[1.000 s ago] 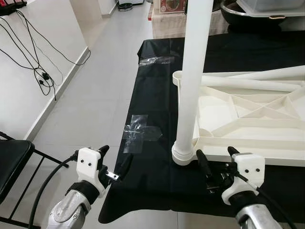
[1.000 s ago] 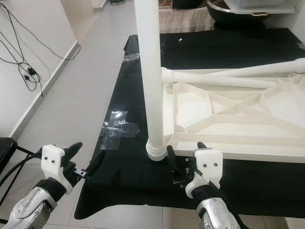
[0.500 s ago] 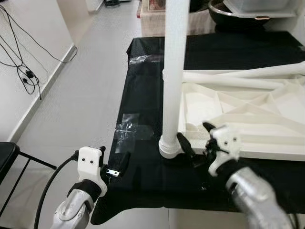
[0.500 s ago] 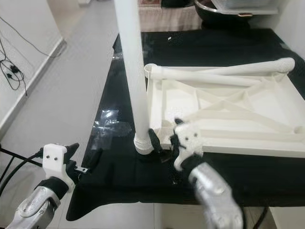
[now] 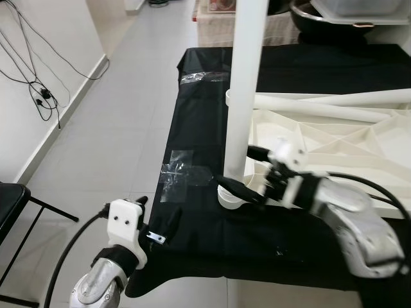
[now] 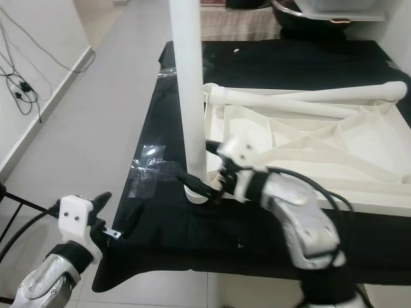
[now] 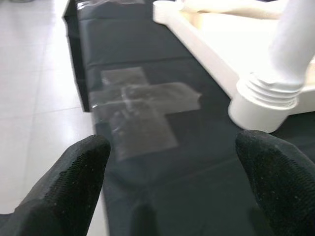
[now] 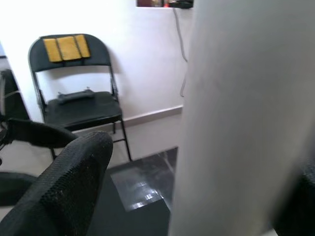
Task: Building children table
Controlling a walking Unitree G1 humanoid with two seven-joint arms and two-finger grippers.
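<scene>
White leg (image 8: 236, 118) between hand's fingers (image 8: 64, 196)

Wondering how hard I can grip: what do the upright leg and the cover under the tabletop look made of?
Leg: smooth white plastic, probably, with a moulded threaded collar at its base. Cover: thin black sheet, likely plastic film; it's glossy, creased and taped.

You lose the upright table leg (image 5: 247, 77) at the top edge of both eye views, so its upper end can't be told. The upturned tabletop (image 5: 334, 151) runs off the right edge. In the right wrist view, the leg is a blur hiding 1 finger of the right hand (image 5: 247, 173).
</scene>
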